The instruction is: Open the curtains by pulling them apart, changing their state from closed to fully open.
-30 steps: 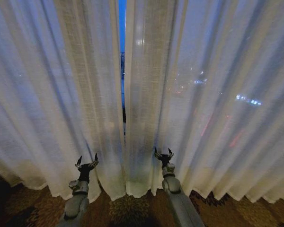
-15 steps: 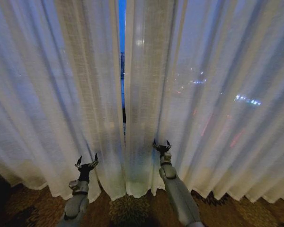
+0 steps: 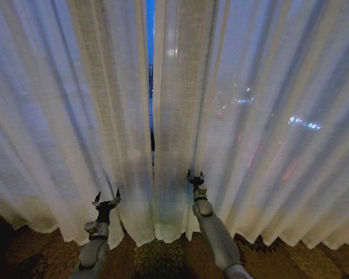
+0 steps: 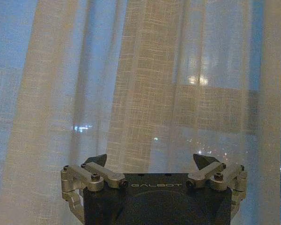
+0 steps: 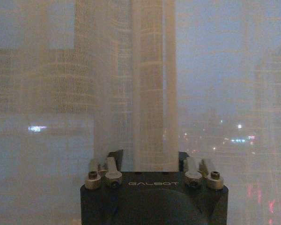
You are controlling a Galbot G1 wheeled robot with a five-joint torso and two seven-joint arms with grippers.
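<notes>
Curtains: the two sheer cream panels hang almost closed across the far window; the left panel [image 3: 75, 116] and right panel [image 3: 250, 116] meet at a thin dark slit [image 3: 150, 87] near the middle, hems reaching the patterned carpet [image 3: 157, 258].
Right pincer: the right pincer [image 3: 194, 176] is raised to the inner edge of the right panel, just right of the slit; in the right wrist view [image 5: 151, 157] its fingers are closing, with a pleat of fabric standing between them but not pinched.
Left pincer: the left pincer [image 3: 106, 199] sits lower and nearer, in front of the left panel and a little apart from its inner edge; the left wrist view [image 4: 151, 161] shows its fingers wide apart with cloth just beyond them, nothing held.
Step in hand: judged as the right pincer closing on its fold, the left arm staying still, no grasp made and no panel drawn aside.
Next move calls for: pressing each set of fingers fully together on a fold near the inner edge, the left needing to get closer first, then pulling left and right.
Progress: barely begun; the opening is only the slit.
</notes>
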